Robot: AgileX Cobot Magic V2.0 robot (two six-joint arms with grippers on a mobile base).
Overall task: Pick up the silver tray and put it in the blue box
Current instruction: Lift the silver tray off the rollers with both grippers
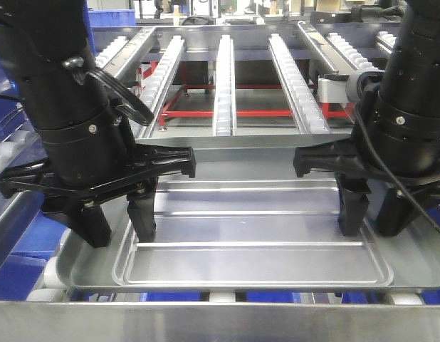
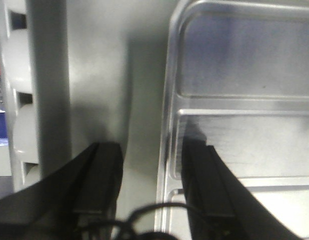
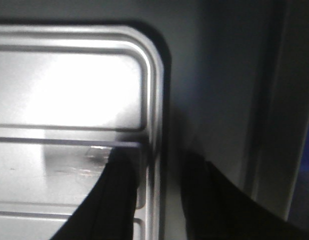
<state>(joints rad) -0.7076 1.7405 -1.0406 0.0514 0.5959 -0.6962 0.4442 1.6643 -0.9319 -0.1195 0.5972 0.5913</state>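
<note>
The silver tray is lying in the lower centre of the frame, sitting inside a larger tray. The left pincer is straddling its left rim, spread, and the right pincer is straddling its right rim, likewise spread.

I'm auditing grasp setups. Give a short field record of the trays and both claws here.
silver tray: ridged floor, lying flat inside the larger tray
left claw: open, astride the tray's left rim, one finger inside, one outside
right claw: open, astride the right rim likewise
behind: roller rails
</note>
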